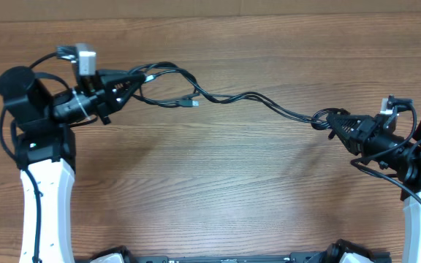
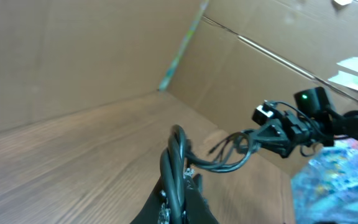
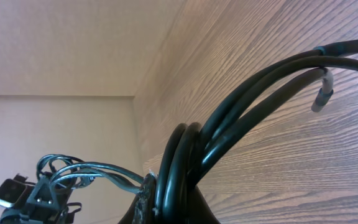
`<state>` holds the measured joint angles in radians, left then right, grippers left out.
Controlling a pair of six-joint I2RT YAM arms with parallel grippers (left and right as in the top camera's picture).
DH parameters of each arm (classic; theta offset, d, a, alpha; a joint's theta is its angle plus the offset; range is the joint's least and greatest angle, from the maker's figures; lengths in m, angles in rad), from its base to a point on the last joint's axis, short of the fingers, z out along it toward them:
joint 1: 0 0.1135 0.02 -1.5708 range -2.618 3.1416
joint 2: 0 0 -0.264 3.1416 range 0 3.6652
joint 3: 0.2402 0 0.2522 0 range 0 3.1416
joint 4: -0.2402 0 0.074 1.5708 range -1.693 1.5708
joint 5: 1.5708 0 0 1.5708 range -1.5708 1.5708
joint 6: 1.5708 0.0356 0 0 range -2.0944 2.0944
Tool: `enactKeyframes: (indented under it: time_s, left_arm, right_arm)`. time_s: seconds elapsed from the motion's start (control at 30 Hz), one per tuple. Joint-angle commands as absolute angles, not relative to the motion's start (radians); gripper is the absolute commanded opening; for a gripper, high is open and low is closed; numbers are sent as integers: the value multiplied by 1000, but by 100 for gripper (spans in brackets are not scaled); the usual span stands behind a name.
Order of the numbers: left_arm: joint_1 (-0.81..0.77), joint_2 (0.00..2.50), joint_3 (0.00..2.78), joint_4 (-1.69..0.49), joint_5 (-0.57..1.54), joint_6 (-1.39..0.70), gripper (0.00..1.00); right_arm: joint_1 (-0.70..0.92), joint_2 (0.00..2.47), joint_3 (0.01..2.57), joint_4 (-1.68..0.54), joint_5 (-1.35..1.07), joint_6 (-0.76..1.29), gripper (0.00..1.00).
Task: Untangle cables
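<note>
Overhead view: a bundle of thin black cables (image 1: 254,96) was stretched across a wood-grain table (image 1: 210,190), held between two robot arms.
Left gripper: the left gripper (image 1: 125,86) sat at the upper left of the table and pointed right. Its jaws were closed on one end of the cables.
Right gripper: the right gripper (image 1: 332,123) sat at the right edge and pointed left. Its jaws were closed on the other end, where the strands curled into a small tight bend.
Cables, position: they ran from the upper left down toward the right. They spread into several open loops just beside the left gripper and twisted together into one line through the middle.
Loose end: one strand ended in a silver plug tip (image 1: 194,103), just below the loops and apart from both grippers.
Left wrist view: the cables rose in a narrow upright loop from between the closed jaws, then ran across to the right gripper. A cardboard wall (image 2: 73,56) stood behind the table.
Right wrist view: several strands arched up out of the closed jaws. Two plug ends (image 3: 347,45) hung at the upper right, above the wood.
Contact with table: I could not tell whether the middle stretch touched the surface.
</note>
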<state>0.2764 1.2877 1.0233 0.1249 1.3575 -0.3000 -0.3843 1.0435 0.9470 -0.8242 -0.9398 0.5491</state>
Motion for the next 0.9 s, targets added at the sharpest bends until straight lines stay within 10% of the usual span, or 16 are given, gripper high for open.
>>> enactKeyframes:
  time_s: [0.0,0.47,0.57,0.63,0.87]
  left_arm:
    - [345,1270,1046,130,1317,-265,4]
    - [408,1270,1046,130,1335,-239,4]
    - [408,1270,1046,107,1335,-239,38]
    - [408,1270,1046,78,1335,-239,98]
    - [372,1270,1046,25,1383,-228,100]
  right_arm:
    - [-400,1045,949,-821,-890,540,4]
    - [-400,1045,949,-818,-890,541,4]
    - [-400,1045,949,-818,-891,541,4]
    - [-400,1045,949,-818,-891,541,4]
    - [-400,1045,949,-818,-892,541,4]
